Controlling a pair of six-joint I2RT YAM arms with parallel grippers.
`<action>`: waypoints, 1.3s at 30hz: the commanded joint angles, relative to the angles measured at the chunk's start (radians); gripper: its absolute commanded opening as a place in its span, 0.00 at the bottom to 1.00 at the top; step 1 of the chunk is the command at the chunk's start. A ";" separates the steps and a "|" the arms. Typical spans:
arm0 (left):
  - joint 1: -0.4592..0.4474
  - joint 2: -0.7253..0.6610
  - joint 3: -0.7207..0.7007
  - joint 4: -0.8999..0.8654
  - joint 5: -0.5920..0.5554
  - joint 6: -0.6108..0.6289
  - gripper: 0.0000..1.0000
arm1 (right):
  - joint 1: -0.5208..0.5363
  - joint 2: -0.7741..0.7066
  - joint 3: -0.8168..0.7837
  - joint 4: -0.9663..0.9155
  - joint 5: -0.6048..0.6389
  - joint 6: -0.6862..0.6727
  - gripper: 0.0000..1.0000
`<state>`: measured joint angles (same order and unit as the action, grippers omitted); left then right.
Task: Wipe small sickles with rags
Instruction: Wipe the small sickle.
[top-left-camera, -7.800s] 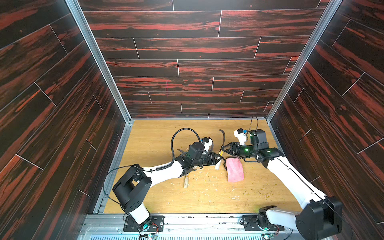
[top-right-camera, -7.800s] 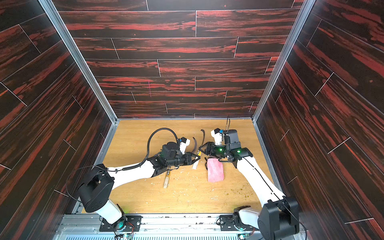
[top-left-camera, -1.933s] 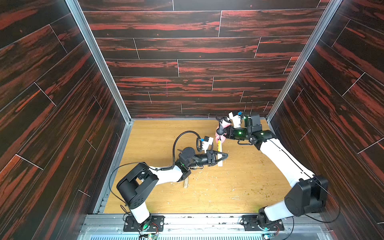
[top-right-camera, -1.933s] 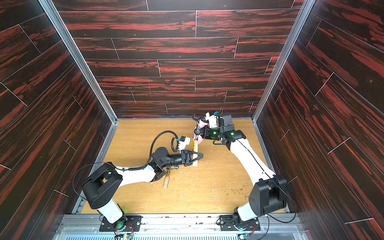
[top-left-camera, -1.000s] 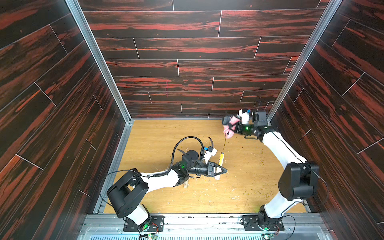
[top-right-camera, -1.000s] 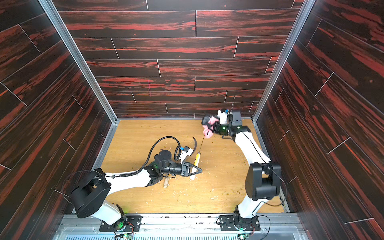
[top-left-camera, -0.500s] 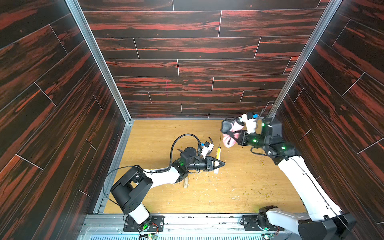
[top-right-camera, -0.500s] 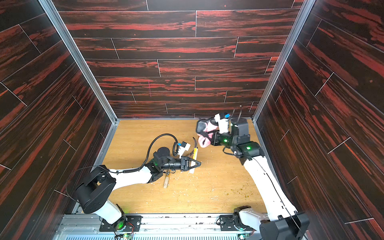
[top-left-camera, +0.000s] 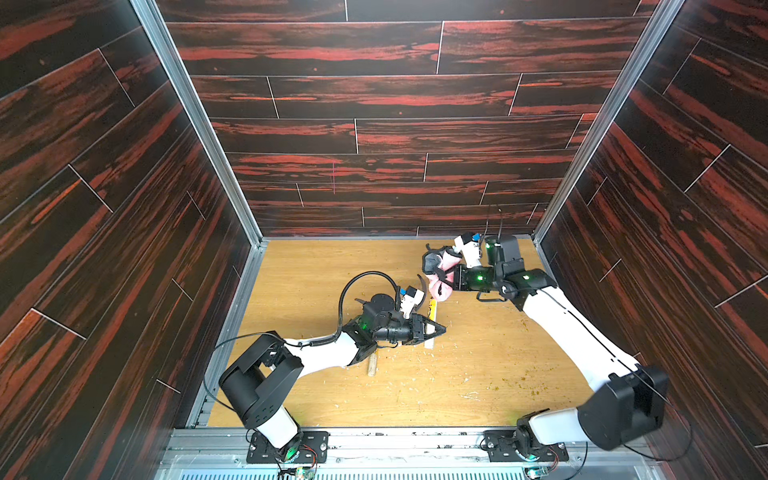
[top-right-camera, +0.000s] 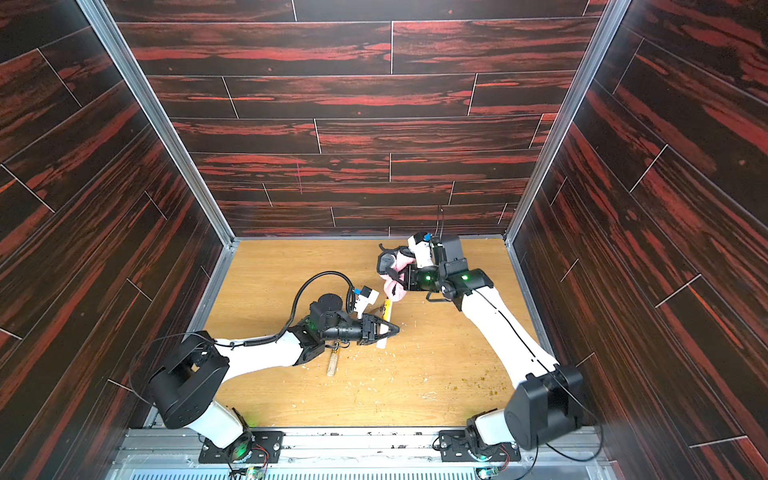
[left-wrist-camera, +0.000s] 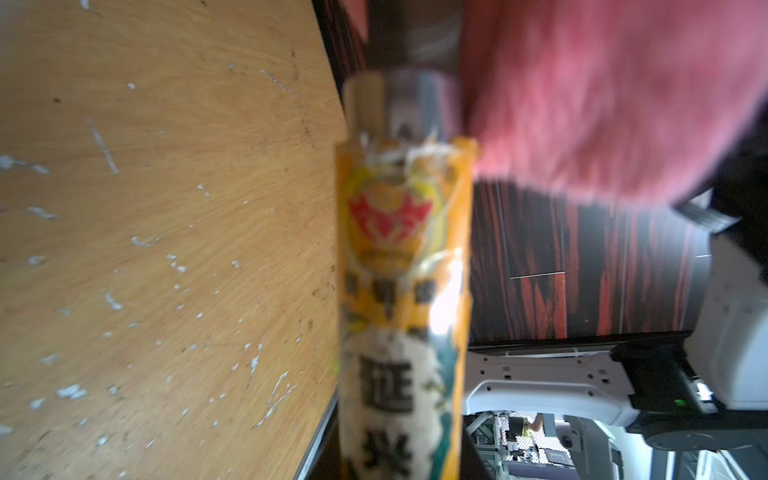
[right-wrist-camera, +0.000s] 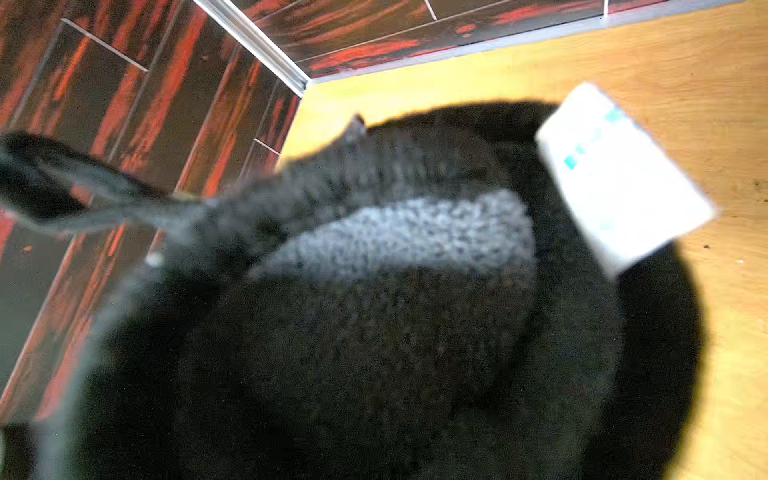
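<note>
White arm links (top-left-camera: 573, 328), black joints (top-left-camera: 623, 411), green LEDs (top-left-camera: 480, 277)

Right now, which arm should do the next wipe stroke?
Right. The left jaws clamp the sickle by its handle, only steadying it; the right jaws are shut on the pink rag, bunched beside its blade end.

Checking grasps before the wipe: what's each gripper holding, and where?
The left gripper grips a small sickle by its pale wooden handle, on the butt side of the yellow label band. The right gripper clamps the pink rag, bunched up; exact spot hidden.
</note>
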<state>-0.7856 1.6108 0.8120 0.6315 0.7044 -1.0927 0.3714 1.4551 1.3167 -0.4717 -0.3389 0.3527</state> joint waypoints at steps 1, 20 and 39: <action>-0.026 -0.091 0.049 -0.014 0.049 0.124 0.00 | 0.002 0.076 0.057 -0.007 0.035 -0.031 0.00; -0.049 -0.208 0.022 -0.196 0.083 0.269 0.00 | -0.032 0.358 0.259 -0.028 -0.076 -0.085 0.00; -0.036 -0.232 -0.094 0.073 -0.072 0.117 0.00 | -0.208 0.297 0.047 0.070 -0.063 -0.003 0.00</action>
<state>-0.8291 1.3907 0.7597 0.5472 0.6781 -0.9215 0.1814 1.8118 1.4059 -0.4019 -0.4213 0.3401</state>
